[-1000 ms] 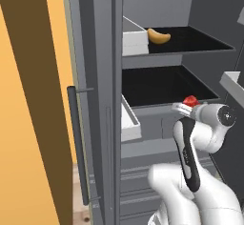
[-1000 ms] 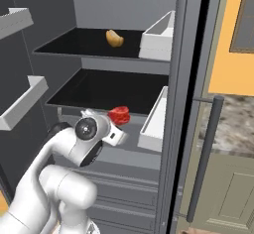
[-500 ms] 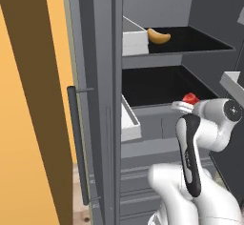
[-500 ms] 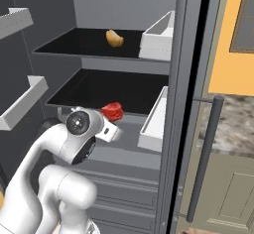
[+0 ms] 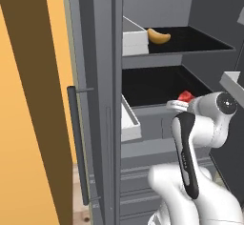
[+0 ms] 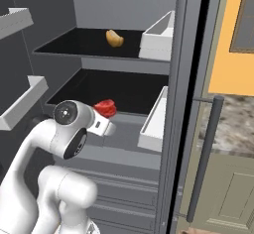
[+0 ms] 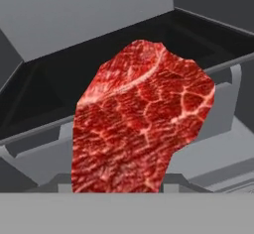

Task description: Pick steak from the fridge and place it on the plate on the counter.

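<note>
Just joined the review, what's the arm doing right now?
The arm is at the open fridge, with the steak in its gripper. The steak sits at the front edge of the lower black shelf, close before the hand camera. A yellow-orange food item lies on the shelf above. The plate step is not yet done.

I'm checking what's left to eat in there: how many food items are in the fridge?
2: the steak at the gripper by the lower shelf's front edge, and a yellow-orange piece on the upper shelf. Others may be hidden.
</note>
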You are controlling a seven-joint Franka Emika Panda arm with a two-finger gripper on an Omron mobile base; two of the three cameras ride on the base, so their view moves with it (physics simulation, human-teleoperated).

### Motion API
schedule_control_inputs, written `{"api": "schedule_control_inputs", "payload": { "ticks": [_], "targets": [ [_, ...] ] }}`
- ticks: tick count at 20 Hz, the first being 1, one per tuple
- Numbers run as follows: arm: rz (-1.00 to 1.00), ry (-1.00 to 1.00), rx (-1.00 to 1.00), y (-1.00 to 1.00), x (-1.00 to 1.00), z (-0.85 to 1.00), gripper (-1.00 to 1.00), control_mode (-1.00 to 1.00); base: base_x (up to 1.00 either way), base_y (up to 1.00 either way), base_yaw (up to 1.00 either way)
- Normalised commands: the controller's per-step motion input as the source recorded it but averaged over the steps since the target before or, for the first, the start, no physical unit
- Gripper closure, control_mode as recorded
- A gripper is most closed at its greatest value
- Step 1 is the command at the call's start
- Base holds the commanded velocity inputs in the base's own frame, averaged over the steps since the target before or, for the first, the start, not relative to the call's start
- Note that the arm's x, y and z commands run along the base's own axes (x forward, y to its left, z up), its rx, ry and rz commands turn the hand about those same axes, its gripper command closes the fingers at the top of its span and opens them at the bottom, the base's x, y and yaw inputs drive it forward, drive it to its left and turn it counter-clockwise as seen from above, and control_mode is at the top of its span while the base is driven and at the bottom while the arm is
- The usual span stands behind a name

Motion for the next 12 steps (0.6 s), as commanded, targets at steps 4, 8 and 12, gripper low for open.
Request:
{"api": "schedule_control_inputs", "payload": {
  "ticks": [4,8,12],
  "targets": [
    [0.00,0.00,-0.02,0.07,-0.03,0.00,1.00,1.00,-0.12,0.18,0.00],
    [0.00,0.00,0.00,0.00,0.00,0.00,1.00,1.00,-0.45,0.09,0.00],
    [0.00,0.00,0.00,0.00,0.00,0.00,1.00,1.00,-0.59,0.00,0.00]
  ]
}}
